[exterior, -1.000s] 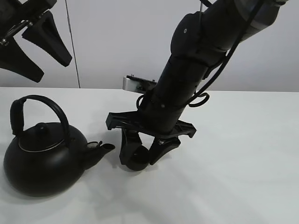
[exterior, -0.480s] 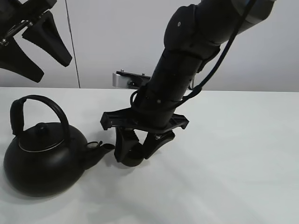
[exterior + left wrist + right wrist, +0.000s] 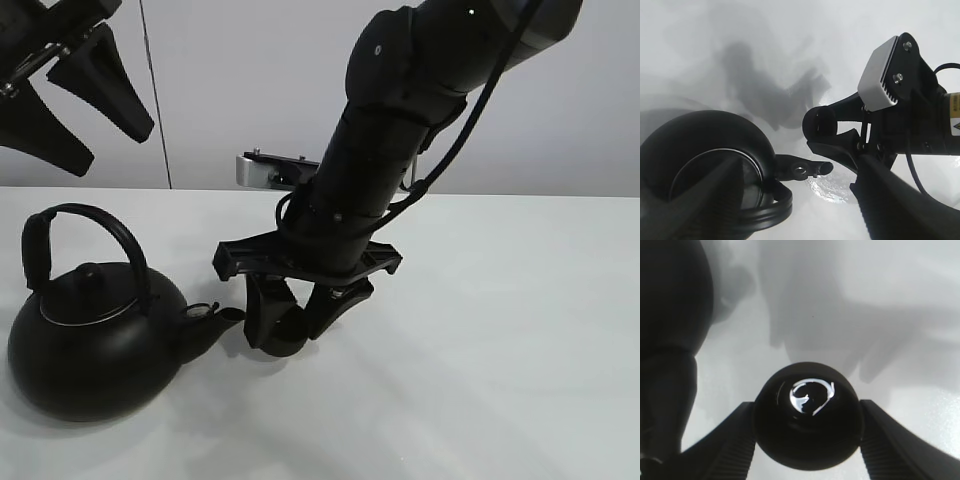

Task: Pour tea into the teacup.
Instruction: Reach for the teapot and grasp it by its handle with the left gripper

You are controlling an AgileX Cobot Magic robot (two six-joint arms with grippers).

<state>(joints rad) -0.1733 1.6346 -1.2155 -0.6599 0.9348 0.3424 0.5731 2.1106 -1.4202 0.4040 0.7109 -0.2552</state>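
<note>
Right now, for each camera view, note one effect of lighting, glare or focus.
Exterior high: soft shadows spread on the table beneath the kettle and right end effector. Left wrist: the near gripper fingers are blurred. Right wrist: a bright glint sits inside the teacup.

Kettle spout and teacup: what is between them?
One finger of the right gripper, which is closed on the teacup, stands between them; the exterior high view shows it.
</note>
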